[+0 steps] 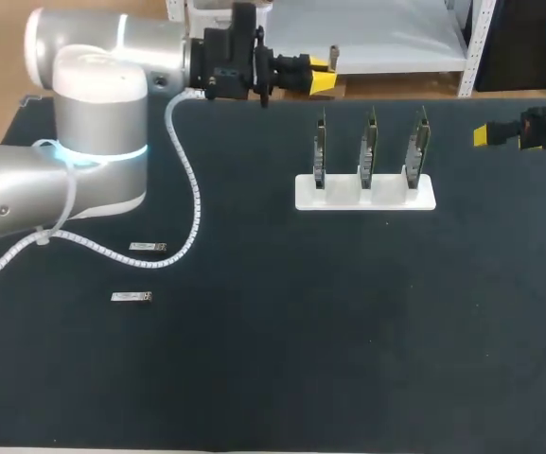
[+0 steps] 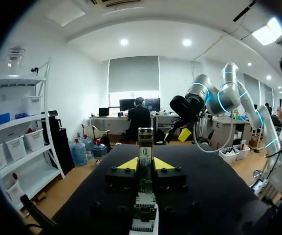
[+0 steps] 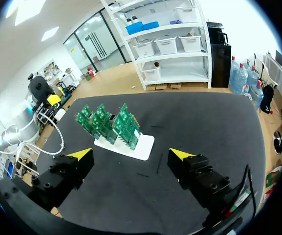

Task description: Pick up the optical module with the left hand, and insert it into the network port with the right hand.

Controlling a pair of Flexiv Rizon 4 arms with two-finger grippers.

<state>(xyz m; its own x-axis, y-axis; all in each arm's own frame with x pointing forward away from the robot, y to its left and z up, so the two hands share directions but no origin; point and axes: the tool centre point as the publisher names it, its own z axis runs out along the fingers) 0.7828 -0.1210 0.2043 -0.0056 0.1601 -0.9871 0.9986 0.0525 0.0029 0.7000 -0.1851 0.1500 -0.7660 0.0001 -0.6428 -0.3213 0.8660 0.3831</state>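
**Lighting in the three views: bright, even overhead room light on a dark matte table.**
In the head view we see the table (image 1: 348, 331) absorb most of the light, so shadows on it are faint and soft-edged, and the white stand (image 1: 365, 194) is the brightest thing on its surface. The left arm (image 1: 93, 85) carries broad pale highlights on its shell and a glowing ring (image 1: 97, 151) at one joint. In the left wrist view, round ceiling lights (image 2: 187, 42) supply the light, and one panel (image 2: 268, 34) glares to plain white. In the right wrist view the ceiling (image 3: 28, 14) burns out likewise, while the yellow tips of the right gripper (image 3: 131, 156) stay vivid.
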